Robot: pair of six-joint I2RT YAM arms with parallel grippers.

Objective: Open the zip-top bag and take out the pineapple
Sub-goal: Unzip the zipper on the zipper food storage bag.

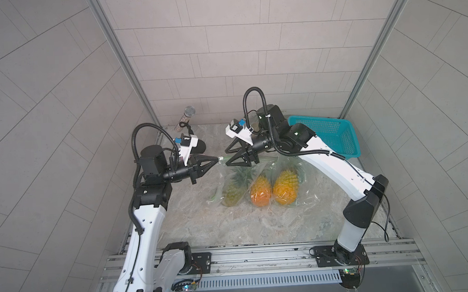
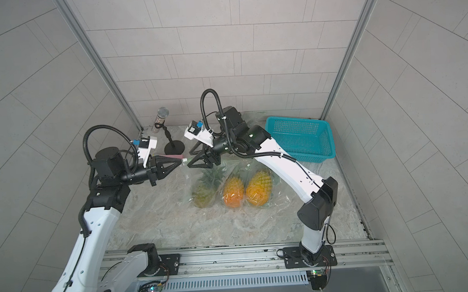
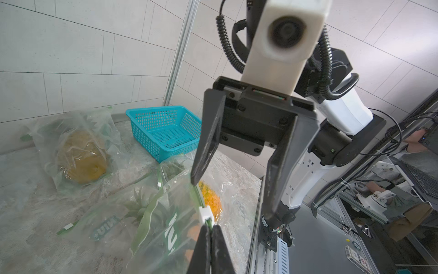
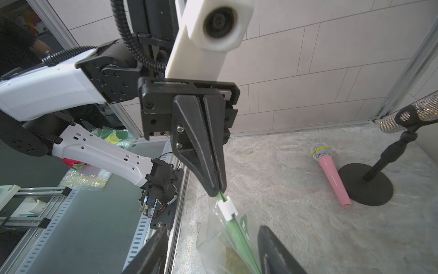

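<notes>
Marble tabletop (image 1: 204, 229) — left hand (image 1: 217, 158) clamped on zip-top bag (image 1: 227, 179), right hand (image 1: 226, 159) open just beside.

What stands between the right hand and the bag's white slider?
Nothing visible. The white slider sits just ahead of the right hand, on the green zip strip; the left hand pinches the strip's end beyond it.

The table (image 1: 230, 222) has a marble-like top. In its middle three clear bags (image 1: 260, 194) lie side by side, touching, each with a pineapple (image 1: 286, 187) inside. A fourth bag (image 3: 78, 151) lies near the back wall, beside a blue basket (image 1: 327, 133). At the back left corner stands a mic stand (image 2: 174, 148), a pink mic (image 4: 331, 175) lying just beside its base
</notes>
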